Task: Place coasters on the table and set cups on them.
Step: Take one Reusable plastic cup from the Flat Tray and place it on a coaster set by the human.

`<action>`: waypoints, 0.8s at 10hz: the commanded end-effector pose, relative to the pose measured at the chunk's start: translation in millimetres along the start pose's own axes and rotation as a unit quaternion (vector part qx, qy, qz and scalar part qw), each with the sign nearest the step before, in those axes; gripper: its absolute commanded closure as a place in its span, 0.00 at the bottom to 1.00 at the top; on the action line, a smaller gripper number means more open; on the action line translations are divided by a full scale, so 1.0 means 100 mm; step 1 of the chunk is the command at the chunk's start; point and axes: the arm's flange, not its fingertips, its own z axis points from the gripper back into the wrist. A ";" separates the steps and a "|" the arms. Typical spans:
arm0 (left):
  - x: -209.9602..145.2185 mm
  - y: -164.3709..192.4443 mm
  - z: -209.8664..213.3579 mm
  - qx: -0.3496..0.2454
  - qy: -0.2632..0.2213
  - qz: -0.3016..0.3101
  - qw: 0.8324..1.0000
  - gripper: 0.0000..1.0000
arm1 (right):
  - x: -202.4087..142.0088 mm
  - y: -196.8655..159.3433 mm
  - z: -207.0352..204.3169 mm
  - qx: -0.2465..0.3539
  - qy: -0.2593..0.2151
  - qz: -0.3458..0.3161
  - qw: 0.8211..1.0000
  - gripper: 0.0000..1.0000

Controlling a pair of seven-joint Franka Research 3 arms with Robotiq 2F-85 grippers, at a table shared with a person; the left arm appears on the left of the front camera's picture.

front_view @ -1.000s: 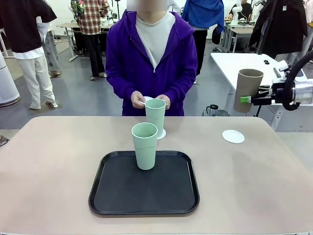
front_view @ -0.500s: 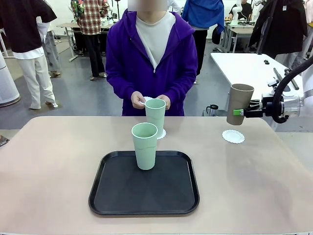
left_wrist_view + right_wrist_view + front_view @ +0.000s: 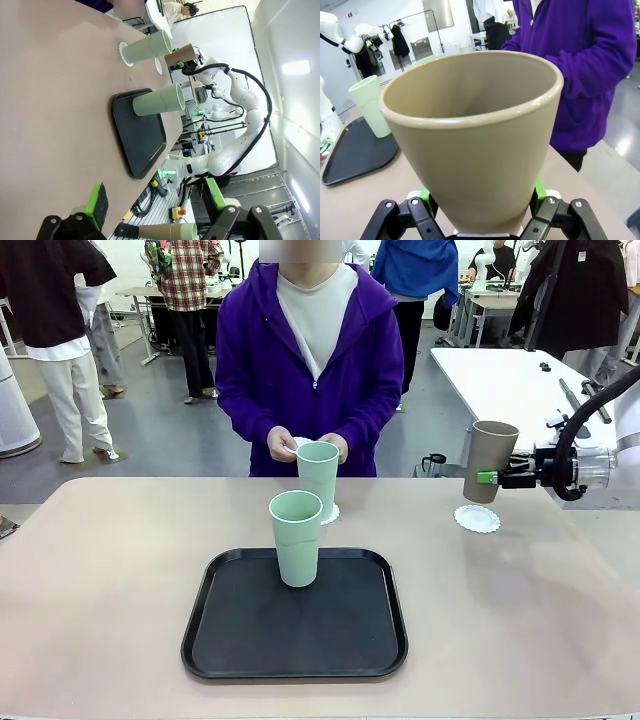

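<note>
Tabletop's (image 3: 100, 570) far edge: right hand (image 3: 487, 477) holds brown cup (image 3: 490, 445).

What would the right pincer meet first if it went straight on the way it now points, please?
Probably the far pale mint green tumbler standing on the white lacy paper doily, though depth is unclear.

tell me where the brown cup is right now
In the front view the brown cup is off the table at its far right side, held by the right gripper, hovering close above the bare coaster.
</note>
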 end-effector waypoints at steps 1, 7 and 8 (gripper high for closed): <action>-0.01 -0.01 0.02 -0.005 -0.001 -0.010 1.000 0.00 | -0.04 -0.09 0.02 -0.012 -0.009 0.014 1.000 0.17; -0.01 -0.01 0.02 -0.005 -0.001 -0.010 1.000 0.00 | -0.23 -0.03 0.01 -0.008 0.007 0.002 1.000 0.17; -0.01 -0.01 0.02 -0.005 -0.001 -0.010 1.000 0.00 | -0.26 -0.03 -0.01 -0.007 0.009 0.004 1.000 0.17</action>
